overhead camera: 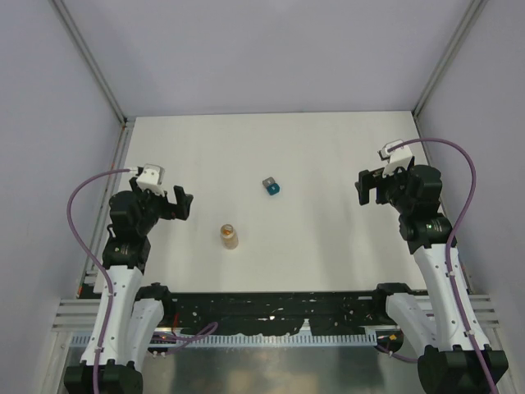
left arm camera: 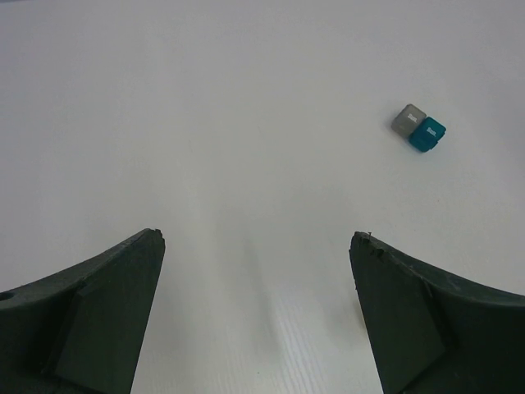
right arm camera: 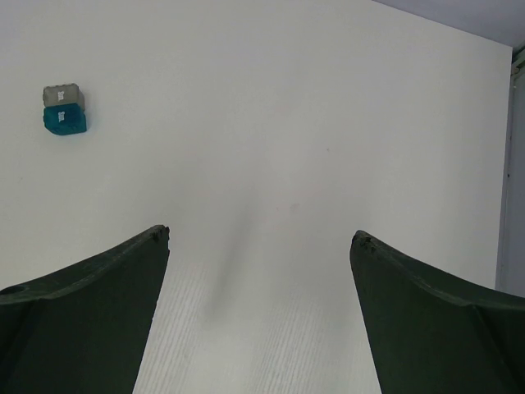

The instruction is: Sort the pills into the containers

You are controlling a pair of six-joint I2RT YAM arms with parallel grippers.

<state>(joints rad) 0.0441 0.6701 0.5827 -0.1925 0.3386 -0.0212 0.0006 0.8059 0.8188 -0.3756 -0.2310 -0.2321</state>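
Containers [overhead camera: 271,186]: grey and teal, touching, mid-frame on the desk [overhead camera: 328,246]. Vial [overhead camera: 230,236]: below-left of them. Left pincer [overhead camera: 182,203], right pincer [overhead camera: 367,187]: both wide open, empty. You risk nudging the tiny containers askew, or tipping the vial.

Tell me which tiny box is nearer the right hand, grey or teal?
The teal-blue box. It sits on the side facing the right hand, pressed against the grey box, which lies just beyond it.

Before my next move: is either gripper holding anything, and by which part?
Nothing is held. The left gripper and right gripper are open and empty, away from the vial and containers.
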